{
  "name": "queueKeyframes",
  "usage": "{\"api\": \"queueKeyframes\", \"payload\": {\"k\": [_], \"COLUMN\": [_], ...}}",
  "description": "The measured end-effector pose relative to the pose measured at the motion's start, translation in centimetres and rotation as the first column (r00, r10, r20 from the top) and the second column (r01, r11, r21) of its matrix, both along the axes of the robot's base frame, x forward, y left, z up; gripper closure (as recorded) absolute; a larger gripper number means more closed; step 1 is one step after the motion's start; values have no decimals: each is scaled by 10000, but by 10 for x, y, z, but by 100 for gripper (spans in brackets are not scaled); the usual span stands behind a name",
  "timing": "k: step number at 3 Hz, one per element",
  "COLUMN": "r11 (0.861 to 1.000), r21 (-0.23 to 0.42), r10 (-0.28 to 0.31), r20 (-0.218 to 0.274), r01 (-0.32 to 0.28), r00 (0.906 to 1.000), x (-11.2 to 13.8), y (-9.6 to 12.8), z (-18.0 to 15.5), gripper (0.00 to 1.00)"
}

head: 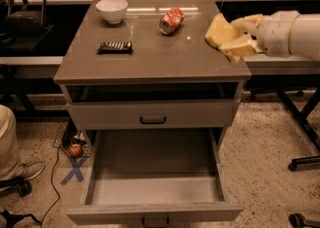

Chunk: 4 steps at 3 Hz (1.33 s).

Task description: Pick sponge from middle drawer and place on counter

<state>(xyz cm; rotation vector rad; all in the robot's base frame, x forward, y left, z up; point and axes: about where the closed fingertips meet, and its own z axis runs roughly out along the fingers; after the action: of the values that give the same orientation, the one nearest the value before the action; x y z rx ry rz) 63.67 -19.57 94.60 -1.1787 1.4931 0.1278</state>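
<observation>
My gripper [231,38] comes in from the right and is shut on the pale-yellow sponge [218,31]. It holds the sponge just above the right edge of the glossy grey-brown counter [150,57]. The middle drawer [154,192] is pulled wide open below; its grey floor is bare.
On the counter stand a white bowl [111,9], a crushed orange-red can [171,20] and a dark snack bar [115,47]. A shallower closed drawer front [152,114] sits under the counter. Chair bases stand on the floor at right; a person's leg is at left.
</observation>
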Motion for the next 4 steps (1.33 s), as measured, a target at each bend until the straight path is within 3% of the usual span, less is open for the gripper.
{"api": "queueKeyframes", "payload": {"k": [1,2,4], "r11": [9990,9942,9769], "r21": [-435,-1073,-2106], "r10": [-48,-41,-175], "r20": [-477,-1254,-2413], "r01": [27,-94,-348], "r00": [9988,9921,9703], "x": [33,63,111], "y": [35,69,103], "z": [9,-2,-36], "gripper": [100,100,58]}}
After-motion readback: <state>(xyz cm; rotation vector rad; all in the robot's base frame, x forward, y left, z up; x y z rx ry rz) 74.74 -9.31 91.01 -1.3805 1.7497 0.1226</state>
